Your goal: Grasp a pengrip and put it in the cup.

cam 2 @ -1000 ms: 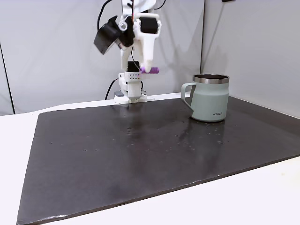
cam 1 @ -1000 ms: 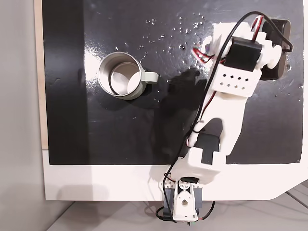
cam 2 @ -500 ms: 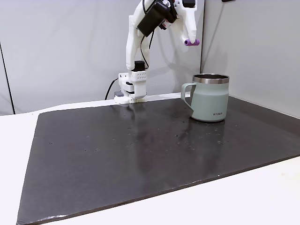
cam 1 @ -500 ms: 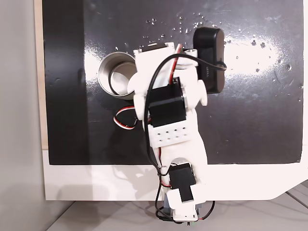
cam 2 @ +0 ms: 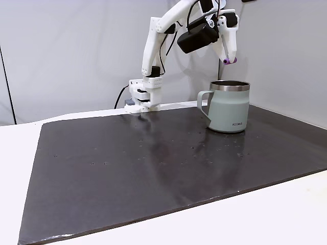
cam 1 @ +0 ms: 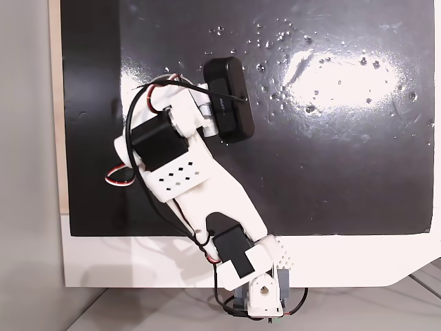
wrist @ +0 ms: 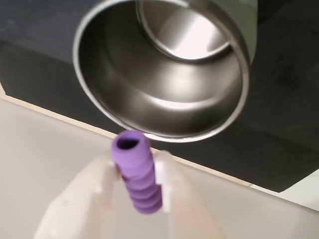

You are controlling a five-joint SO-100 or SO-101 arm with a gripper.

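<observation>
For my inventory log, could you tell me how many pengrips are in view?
1: the pengrip is clamped in the gripper, held above the cup.

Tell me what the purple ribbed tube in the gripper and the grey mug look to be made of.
The purple ribbed tube looks like soft matte rubber or silicone, with dull, glare-free ridges. The grey mug seems to be steel: mirror-bright inside with a polished rim, and a matte grey-green coating outside.

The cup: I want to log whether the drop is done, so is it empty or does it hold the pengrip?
Empty: the cup shows bare metal inside, and the end effector holds the pengrip.
</observation>
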